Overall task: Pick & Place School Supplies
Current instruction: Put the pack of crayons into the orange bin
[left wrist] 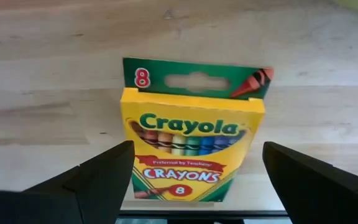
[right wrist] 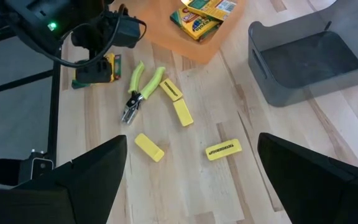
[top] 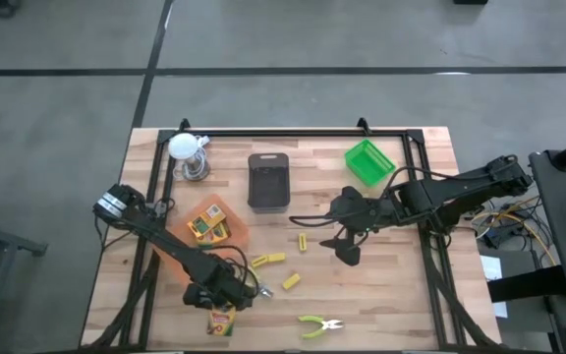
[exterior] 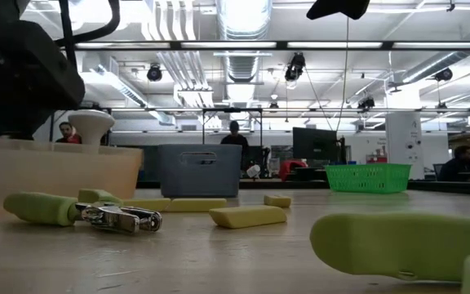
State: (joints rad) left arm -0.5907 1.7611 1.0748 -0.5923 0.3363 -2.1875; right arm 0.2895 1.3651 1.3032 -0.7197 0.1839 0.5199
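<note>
Crayon box [left wrist: 188, 152] lies flat between spread left jaws.

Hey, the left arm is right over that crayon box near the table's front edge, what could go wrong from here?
1. The left gripper is open around the Crayola crayon box, which lies flat on the wood; the fingers may scrape the table or slide off its thin sides.
2. The box sits near the table's front edge, so a nudge might push it off.
3. The orange tray already holds crayon boxes; a loose drop could land on its rim.
</note>
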